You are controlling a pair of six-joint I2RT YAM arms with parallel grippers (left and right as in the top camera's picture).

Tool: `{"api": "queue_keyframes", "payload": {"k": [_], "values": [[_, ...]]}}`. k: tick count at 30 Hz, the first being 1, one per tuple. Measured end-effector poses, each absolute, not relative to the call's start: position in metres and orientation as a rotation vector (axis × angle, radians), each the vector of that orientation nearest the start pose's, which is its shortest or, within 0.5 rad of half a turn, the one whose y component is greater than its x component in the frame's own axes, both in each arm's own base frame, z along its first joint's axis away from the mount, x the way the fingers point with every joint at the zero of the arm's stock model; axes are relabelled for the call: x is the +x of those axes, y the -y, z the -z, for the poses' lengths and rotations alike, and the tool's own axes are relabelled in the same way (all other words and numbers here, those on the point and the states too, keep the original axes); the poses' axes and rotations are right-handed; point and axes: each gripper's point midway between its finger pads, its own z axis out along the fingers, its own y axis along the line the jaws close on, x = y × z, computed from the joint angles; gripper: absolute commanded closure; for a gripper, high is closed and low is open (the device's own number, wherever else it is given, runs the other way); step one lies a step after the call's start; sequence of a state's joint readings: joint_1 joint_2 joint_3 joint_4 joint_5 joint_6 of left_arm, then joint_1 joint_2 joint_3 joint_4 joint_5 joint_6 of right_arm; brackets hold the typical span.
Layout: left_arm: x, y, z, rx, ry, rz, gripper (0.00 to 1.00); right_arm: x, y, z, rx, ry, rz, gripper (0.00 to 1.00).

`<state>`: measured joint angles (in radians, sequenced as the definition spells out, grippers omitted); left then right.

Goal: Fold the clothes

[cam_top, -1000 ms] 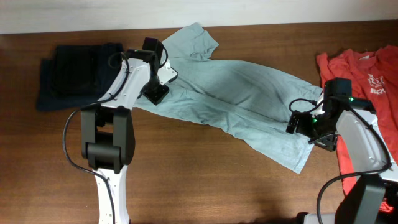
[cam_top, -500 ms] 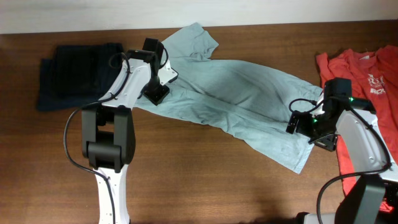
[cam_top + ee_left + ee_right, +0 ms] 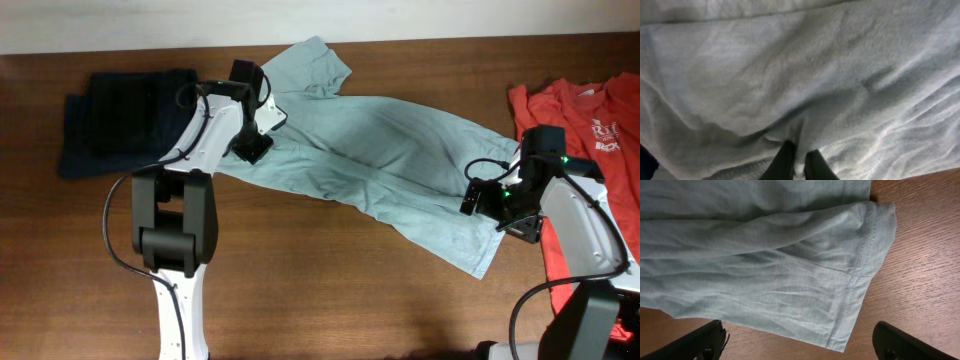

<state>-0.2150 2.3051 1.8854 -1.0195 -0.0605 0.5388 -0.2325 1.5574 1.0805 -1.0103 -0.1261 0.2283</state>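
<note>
A pale green T-shirt (image 3: 370,150) lies spread diagonally across the brown table, wrinkled. My left gripper (image 3: 250,148) rests on the shirt's left part, and in the left wrist view its fingers (image 3: 799,162) are shut on a pinch of the green cloth (image 3: 790,85). My right gripper (image 3: 500,208) hovers at the shirt's right end. In the right wrist view its fingers (image 3: 800,345) are wide open and empty, just above the bottom hem (image 3: 850,280).
A folded dark navy garment (image 3: 125,118) lies at the back left. A red printed T-shirt (image 3: 590,130) lies at the right edge, partly under my right arm. Bare wood shows along the table front (image 3: 350,290).
</note>
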Motion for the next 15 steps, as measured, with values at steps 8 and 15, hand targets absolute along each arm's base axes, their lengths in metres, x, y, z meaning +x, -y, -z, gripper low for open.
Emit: {"api": "queue_keyframes", "payload": {"k": [8,15], "values": [[0.492,0.103,-0.04,1.121,-2.712,-0.29,0.96,0.279,0.044,-0.075,0.69,-2.973,-0.192,0.01],[0.515,0.113,-0.054,1.092,-2.607,-0.401,0.91,0.28,0.044,-0.075,0.69,-2.972,-0.192,0.01]]}}
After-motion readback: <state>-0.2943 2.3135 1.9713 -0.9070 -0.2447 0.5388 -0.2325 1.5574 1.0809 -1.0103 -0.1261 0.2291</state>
